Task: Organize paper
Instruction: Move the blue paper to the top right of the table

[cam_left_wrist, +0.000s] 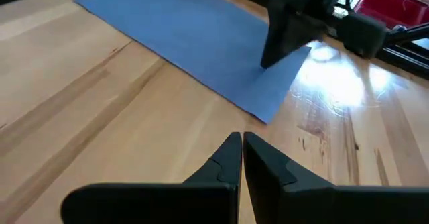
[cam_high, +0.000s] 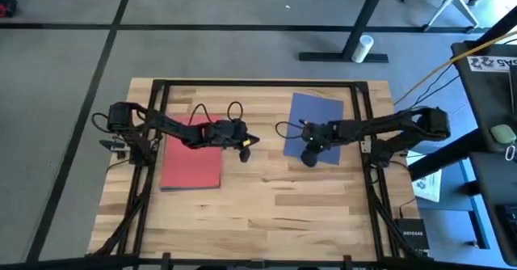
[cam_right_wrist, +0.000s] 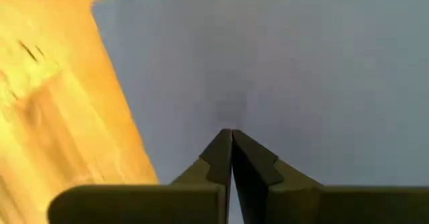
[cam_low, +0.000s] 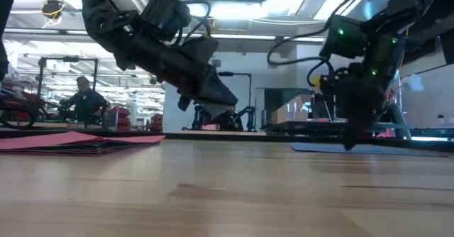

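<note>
Flat blue sheet on wood-plank table, w/ red stack.

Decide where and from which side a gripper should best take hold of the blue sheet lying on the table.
Probably the blue sheet is best taken at its near corner, approached from the bare wood beside it. It lies flat, so fingers need an exposed edge to slide under; the right gripper already presses near it.

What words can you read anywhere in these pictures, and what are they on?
"NETGEAR": on the small black box on the floor beside the table's right side; small, so this reading is uncertain.
White card at the high view's right edge: large print, turned and cut off, unreadable.
White sheet right of the table: print too small.
The blue paper and red paper show no writing.
</note>
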`<state>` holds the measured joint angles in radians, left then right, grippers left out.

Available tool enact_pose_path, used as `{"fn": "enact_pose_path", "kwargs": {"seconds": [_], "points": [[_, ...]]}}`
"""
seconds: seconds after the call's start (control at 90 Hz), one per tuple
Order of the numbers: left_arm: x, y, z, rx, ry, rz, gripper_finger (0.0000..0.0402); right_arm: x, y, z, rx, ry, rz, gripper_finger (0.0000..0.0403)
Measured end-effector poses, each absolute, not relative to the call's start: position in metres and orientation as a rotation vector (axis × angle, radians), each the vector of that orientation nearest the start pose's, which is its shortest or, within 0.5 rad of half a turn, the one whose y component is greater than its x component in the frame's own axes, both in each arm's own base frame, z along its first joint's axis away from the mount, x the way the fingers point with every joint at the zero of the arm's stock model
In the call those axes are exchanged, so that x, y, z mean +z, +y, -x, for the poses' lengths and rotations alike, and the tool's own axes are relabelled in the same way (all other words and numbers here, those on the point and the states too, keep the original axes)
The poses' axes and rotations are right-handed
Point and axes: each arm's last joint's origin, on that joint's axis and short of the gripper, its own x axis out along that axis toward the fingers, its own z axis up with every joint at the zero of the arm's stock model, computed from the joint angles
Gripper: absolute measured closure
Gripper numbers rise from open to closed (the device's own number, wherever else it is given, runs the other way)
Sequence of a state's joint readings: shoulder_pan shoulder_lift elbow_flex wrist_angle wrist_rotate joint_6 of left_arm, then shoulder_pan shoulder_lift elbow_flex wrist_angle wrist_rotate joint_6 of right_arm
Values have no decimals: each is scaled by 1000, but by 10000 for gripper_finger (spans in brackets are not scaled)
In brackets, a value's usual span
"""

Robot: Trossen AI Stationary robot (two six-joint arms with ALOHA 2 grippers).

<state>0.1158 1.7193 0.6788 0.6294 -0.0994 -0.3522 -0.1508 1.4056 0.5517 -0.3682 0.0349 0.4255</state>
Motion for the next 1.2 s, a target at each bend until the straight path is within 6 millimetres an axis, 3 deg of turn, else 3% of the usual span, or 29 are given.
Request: {"fn": "enact_pose_path", "kwargs": {"seconds": [0.2, 0.5, 0.867, 1.2], "points": [[143, 40, -320, 285, 389, 352, 402, 123, -32, -207, -431, 1267, -464, 403], [144, 40, -320, 285, 381, 352, 402, 136, -34, -193, -538, 1375, -387, 403], [144, 40, -320, 286, 382, 353, 402, 142, -39, -199, -625, 1256, -321, 403], [143, 40, -320, 306, 384, 351, 402, 139, -85, -202, -943, 1080, -333, 403]]}}
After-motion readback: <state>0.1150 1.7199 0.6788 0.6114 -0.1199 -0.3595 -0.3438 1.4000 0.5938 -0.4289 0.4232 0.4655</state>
